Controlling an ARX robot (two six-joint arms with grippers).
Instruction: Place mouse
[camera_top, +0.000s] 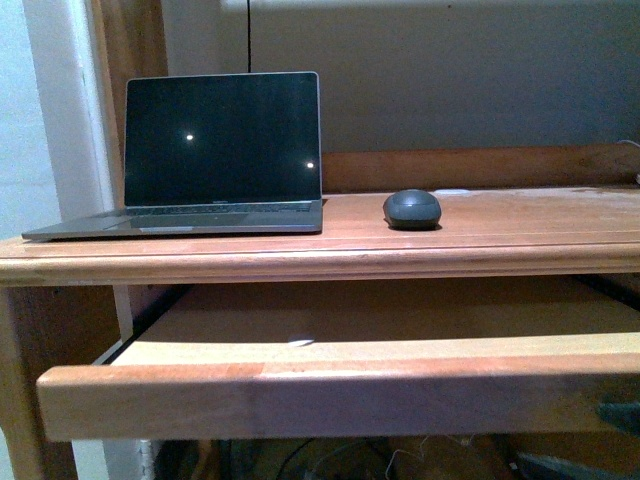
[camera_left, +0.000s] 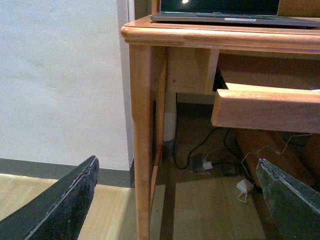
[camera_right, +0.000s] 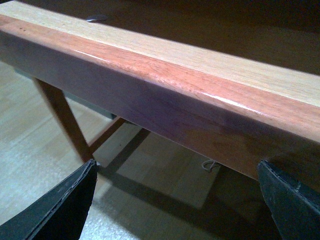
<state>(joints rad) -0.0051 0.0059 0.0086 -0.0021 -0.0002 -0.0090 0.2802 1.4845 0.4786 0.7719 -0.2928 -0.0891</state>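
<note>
Mouse (camera_top: 412, 209): small, dark grey, rounded; rests on the wooden surface (camera_top: 500, 225) to the right of the laptop, apart from it and near the front edge; nothing touches it.
Laptop (camera_top: 215, 155): open, screen dark with two small light reflections; stands on the left part of the surface, its grey base reaching close to the front edge; in the left wrist view only its lower edge shows (camera_left: 225, 15).
Drawer (camera_top: 330, 385): pulled out below the surface, its pale floor bare apart from a small light fleck near the front board; the right wrist view shows the front board close up, reddish along the edge and paler on top (camera_right: 165, 70).
Desk leg (camera_left: 140, 150): left front leg, standing on a pale wood floor beside a white wall.
Cables (camera_left: 210, 155): dark and white leads and a small adapter lie on the floor under the desk.
Left gripper (camera_left: 175, 200): jaws spread wide and empty, low beside the desk leg, below drawer height.
Right gripper (camera_right: 175, 200): jaws spread wide and empty, just below and in front of the drawer's front board.
</note>
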